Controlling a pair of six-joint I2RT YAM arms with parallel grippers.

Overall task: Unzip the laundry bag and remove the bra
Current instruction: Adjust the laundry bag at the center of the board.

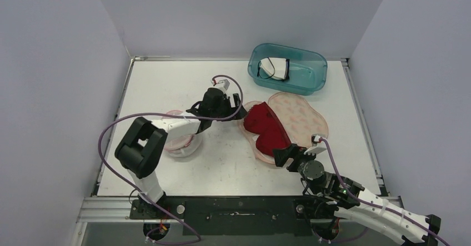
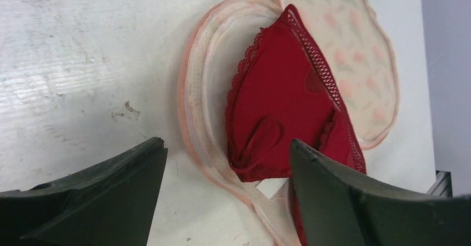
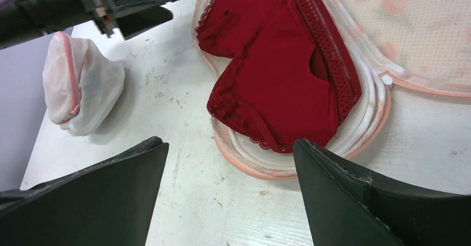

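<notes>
Left wrist view: bra [image 2: 283, 107] corner behind wide-apart left end effector [image 2: 228, 142]; right end effector [image 3: 230, 141] also apart.

White table [image 1: 166, 85]: teal tub [image 1: 294, 86] upper rt, opened pink laundry bag [image 1: 302, 115] centre-rt, small white mesh pouch [image 1: 180, 146] w/ pink zip centre-left.
</notes>
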